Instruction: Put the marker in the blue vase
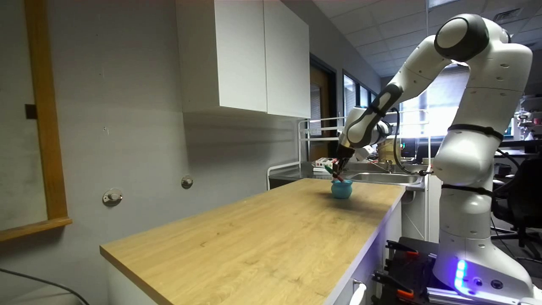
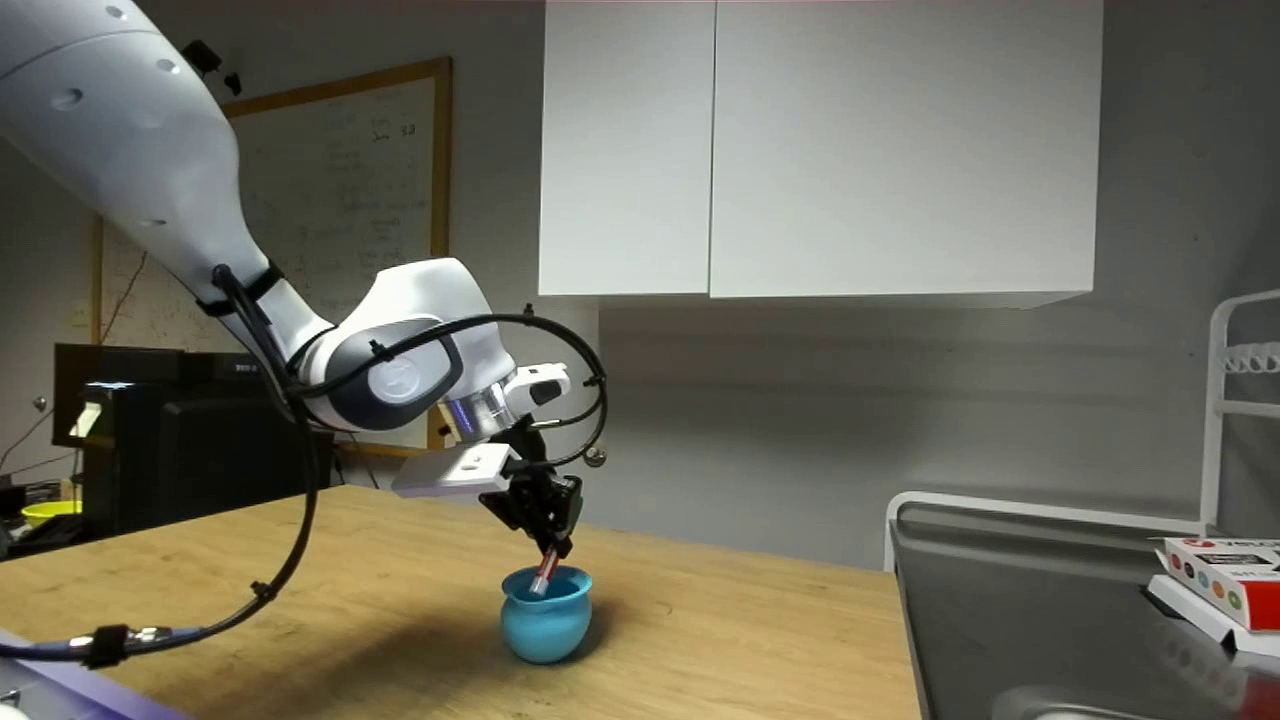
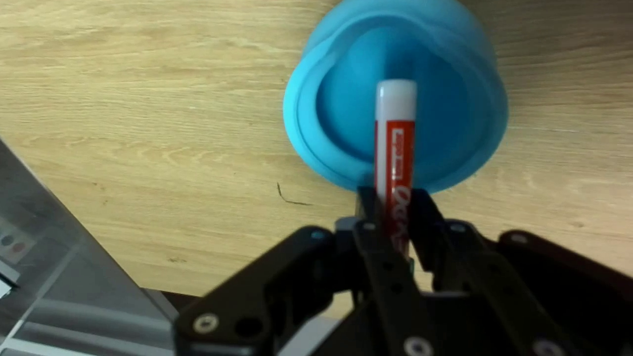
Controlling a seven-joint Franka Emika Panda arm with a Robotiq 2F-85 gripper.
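Wrist view: my tool (image 3: 394, 200) grips the marker (image 3: 394, 143), label (image 3: 399, 160) blurred, part-hidden, tip pointing into the blue vase (image 3: 348, 106), upper centre.

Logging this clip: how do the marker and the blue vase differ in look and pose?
The marker is slim; the blue vase is squat. The marker shows red and white with lettering, the vase plain blue. The marker slants in the gripper, while the vase stands upright on the counter. Both have rounded sides.
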